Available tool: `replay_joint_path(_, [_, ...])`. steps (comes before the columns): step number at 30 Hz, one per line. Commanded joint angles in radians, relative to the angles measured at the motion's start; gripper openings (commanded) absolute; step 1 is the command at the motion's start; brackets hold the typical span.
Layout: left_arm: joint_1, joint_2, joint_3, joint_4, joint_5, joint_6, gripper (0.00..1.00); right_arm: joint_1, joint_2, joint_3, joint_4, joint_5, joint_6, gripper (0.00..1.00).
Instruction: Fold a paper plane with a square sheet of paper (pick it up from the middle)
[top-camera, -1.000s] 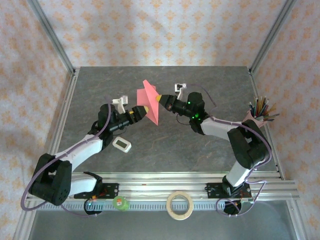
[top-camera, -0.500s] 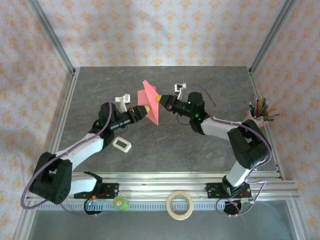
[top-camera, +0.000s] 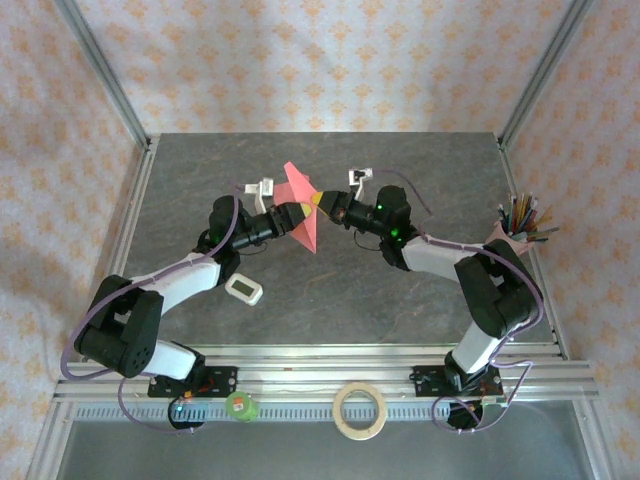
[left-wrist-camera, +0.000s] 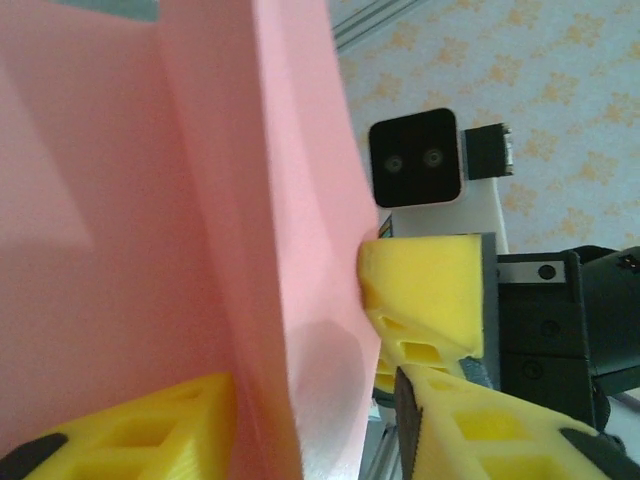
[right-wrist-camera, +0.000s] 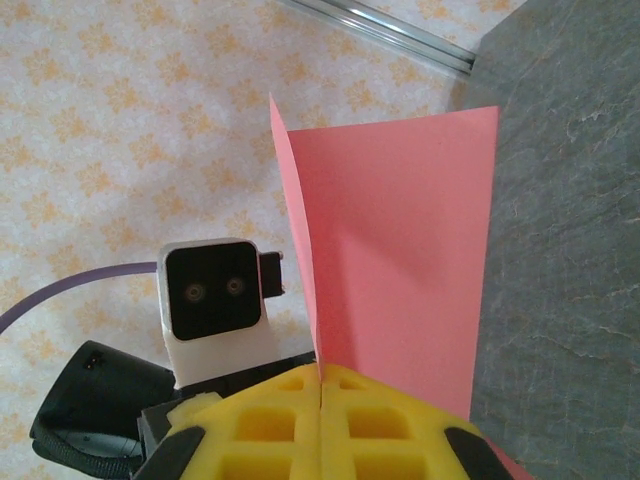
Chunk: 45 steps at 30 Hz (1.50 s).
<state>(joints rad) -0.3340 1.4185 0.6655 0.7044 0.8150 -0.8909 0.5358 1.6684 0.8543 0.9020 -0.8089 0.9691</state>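
Part-folded pink sheet of paper (top-camera: 300, 208) is mid-air above the bench (top-camera: 330, 290), right claw (right-wrist-camera: 320, 385) pressed together on its edge. Left claw (left-wrist-camera: 315, 410) is spread, straddling the sheet close by. Risk: left clamps off-crease or tugs, so the paper crumples, tears or slips.

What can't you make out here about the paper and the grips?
- Left wrist view: the square sheet of paper is blurred from closeness and cut off by the top and left edges, so its creases are unreadable.
- Right wrist view: the sheet's lower edge is hidden behind the right gripper.
- Top view: whether the left gripper touches the sheet is too small to tell.
- Top view: any markings on the white gadget are too small.
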Motion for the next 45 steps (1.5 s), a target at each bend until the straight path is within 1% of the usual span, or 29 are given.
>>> replay_joint_path(1, [-0.008, 0.004, 0.014, 0.111, 0.046, 0.001, 0.4, -0.007, -0.013, 0.003, 0.045, -0.02, 0.017, 0.05])
replay_joint_path(8, [-0.008, -0.006, 0.008, 0.071, 0.042, 0.037, 0.28, -0.014, -0.016, 0.003, 0.03, -0.02, 0.017, 0.06])
replay_joint_path(16, [-0.008, -0.006, 0.011, 0.052, 0.039, 0.05, 0.18, -0.02, -0.019, 0.001, 0.02, -0.018, 0.019, 0.12])
replay_joint_path(21, [-0.008, -0.005, 0.017, 0.034, 0.028, 0.064, 0.13, -0.028, -0.029, -0.004, -0.004, -0.013, 0.008, 0.24])
replay_joint_path(24, [-0.008, -0.007, 0.026, -0.005, 0.007, 0.091, 0.11, -0.045, -0.049, -0.017, -0.037, 0.004, -0.003, 0.33])
replay_joint_path(27, [-0.007, -0.009, 0.045, -0.073, -0.014, 0.137, 0.1, -0.074, -0.082, -0.041, -0.077, 0.042, -0.018, 0.43])
replay_joint_path(29, [-0.006, -0.012, 0.07, -0.154, -0.033, 0.188, 0.1, -0.098, -0.117, -0.073, -0.093, 0.078, -0.033, 0.49])
replay_joint_path(32, [-0.007, -0.012, 0.141, -0.371, -0.129, 0.313, 0.08, -0.134, -0.178, -0.112, -0.173, 0.159, -0.084, 0.55])
replay_joint_path(34, [-0.008, -0.012, 0.19, -0.51, -0.214, 0.408, 0.08, -0.149, -0.218, -0.118, -0.269, 0.224, -0.139, 0.57])
replay_joint_path(36, [-0.009, -0.009, 0.241, -0.626, -0.294, 0.473, 0.08, -0.159, -0.253, -0.118, -0.349, 0.284, -0.186, 0.57])
replay_joint_path(40, [-0.032, 0.015, 0.364, -0.837, -0.517, 0.586, 0.08, -0.171, -0.306, -0.118, -0.468, 0.391, -0.249, 0.57])
replay_joint_path(45, [-0.102, 0.108, 0.512, -1.021, -0.839, 0.671, 0.08, -0.178, -0.341, -0.107, -0.555, 0.48, -0.29, 0.57])
